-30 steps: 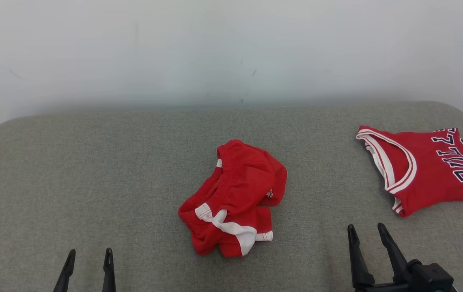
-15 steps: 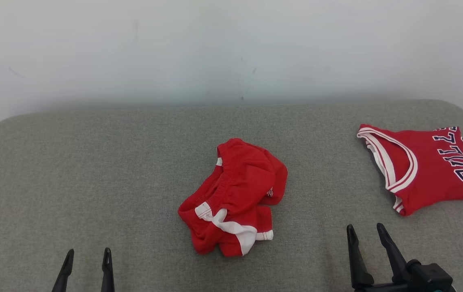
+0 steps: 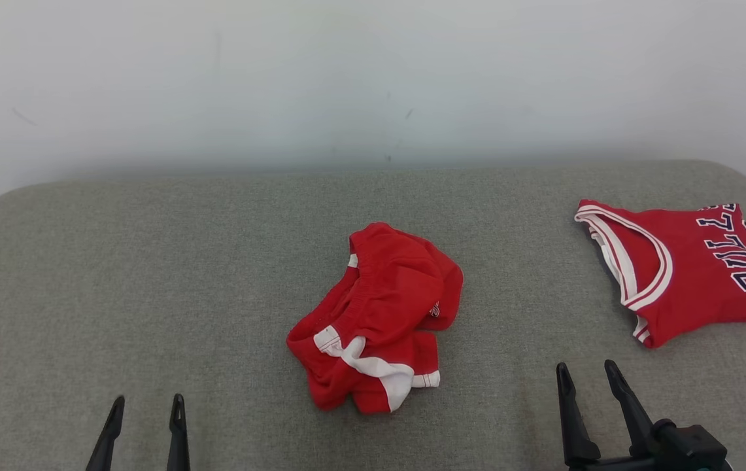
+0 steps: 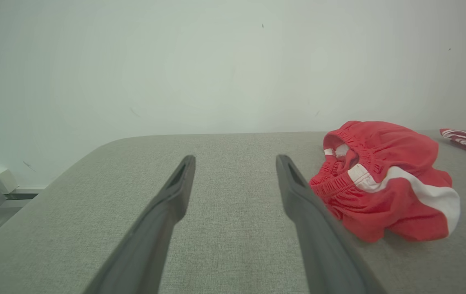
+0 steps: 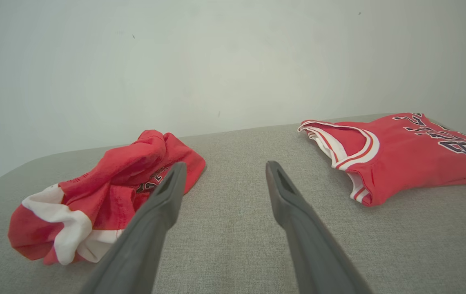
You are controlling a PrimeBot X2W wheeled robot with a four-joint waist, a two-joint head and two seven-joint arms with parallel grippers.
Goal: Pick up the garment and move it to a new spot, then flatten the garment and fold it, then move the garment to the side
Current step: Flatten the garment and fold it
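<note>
- Shorts (image 3: 376,314) lie crumpled, untouched; pickup, flattening, folding all remain.
- Left gripper (image 3: 148,400) and right gripper (image 3: 582,369): fingers spread, empty.
- Jersey (image 3: 693,268) sits folded aside.

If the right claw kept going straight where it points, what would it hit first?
The way looks free to the wall: the right gripper points over bare cushion, between the crumpled shorts and the jersey, though depth is unclear.
</note>
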